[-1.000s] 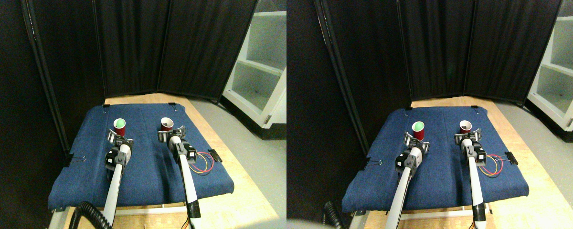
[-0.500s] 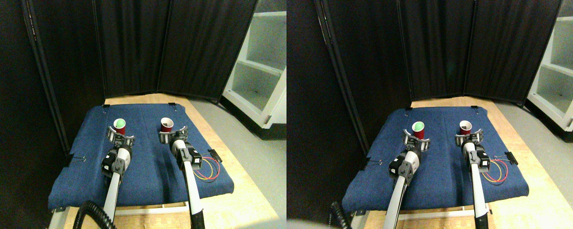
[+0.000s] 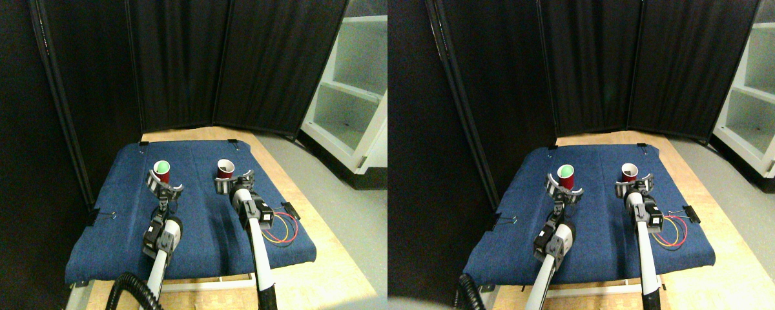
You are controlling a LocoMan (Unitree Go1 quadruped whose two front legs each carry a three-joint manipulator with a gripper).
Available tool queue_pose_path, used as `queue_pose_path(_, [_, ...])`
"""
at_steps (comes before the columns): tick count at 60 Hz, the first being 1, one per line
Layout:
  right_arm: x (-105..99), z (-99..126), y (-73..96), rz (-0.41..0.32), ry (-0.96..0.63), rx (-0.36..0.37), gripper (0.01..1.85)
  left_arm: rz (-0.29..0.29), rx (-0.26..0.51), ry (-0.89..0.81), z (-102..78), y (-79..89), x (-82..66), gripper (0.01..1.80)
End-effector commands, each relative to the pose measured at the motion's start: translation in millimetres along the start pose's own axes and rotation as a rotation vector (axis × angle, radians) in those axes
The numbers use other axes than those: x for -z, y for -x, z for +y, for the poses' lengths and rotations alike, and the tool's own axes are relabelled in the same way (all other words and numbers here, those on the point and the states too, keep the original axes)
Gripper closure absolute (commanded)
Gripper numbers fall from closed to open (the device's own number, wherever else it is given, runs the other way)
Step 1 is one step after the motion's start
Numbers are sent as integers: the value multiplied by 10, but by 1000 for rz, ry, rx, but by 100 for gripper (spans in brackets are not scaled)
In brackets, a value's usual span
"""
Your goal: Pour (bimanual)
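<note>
Black folding screens (image 3: 232, 64) close off the back; white shelving (image 3: 355, 90) is cut off at the right edge. Blue cloth (image 3: 194, 226) covers a wooden platform, pinned with small dark clips.

Two red cups stand upright on the far part of the cloth, well apart. Left cup (image 3: 161, 172) has something green inside; what it is cannot be made out. Right cup (image 3: 225, 169) has a pale inner wall; contents not discernible.

Left gripper (image 3: 164, 186): fingers spread apart, just below and in front of the left cup; contact with the cup cannot be judged. Right gripper (image 3: 234, 181): fingers likewise apart, just in front of the right cup, its base hidden behind them.

Red and yellow wires (image 3: 279, 231) loop beside the right manipulator. No legible writing anywhere.
</note>
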Motion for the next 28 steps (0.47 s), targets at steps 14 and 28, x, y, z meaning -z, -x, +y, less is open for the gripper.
queue_pose_path(14, [22,94,-29,18,-1,-46,63,-28,57,1,-63,-65,13,90])
queue_pose_path(28, [36,100,-40,22,-7,-43,61,-60,114,-30,-56,-82,9,95])
